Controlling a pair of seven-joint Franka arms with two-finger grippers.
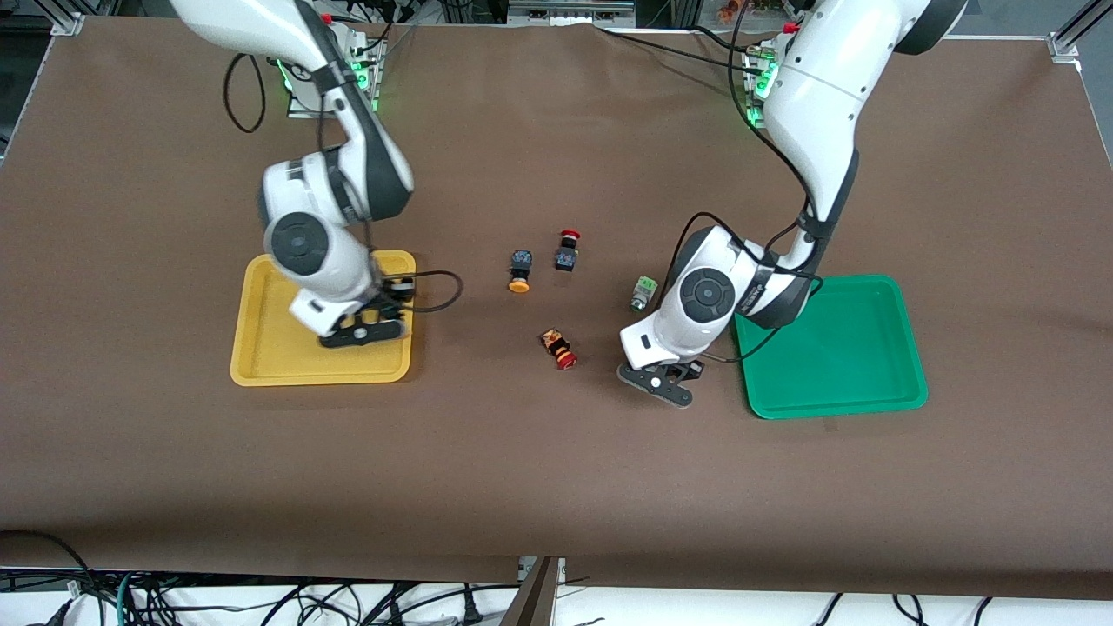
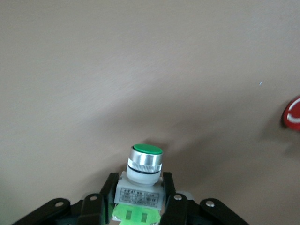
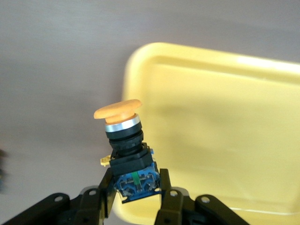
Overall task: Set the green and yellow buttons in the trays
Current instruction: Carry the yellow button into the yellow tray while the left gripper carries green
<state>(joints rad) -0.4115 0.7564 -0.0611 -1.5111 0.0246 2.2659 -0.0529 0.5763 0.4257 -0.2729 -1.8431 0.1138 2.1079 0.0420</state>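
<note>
The brown surface is seen to carry two trays: the green tray lies toward the left arm's end, and the yellow tray toward the right arm's end. The left gripper is held over the bare surface just beside the green tray, and its jaws are clamped on the pale block of a green-capped button, whose silvery barrel and cap stick out past the fingertips. The right gripper is held over the yellow tray's edge toward the middle of the surface, and its jaws are clamped on the dark body of an orange-capped button, which is tilted. Between the trays, four loose buttons are left on the surface: a second orange-capped button lies beside a red-capped black button, a second green button lies on its side close to the left arm's wrist, and a red-capped button with an orange-patterned body lies nearest to the front camera of the four.
</note>
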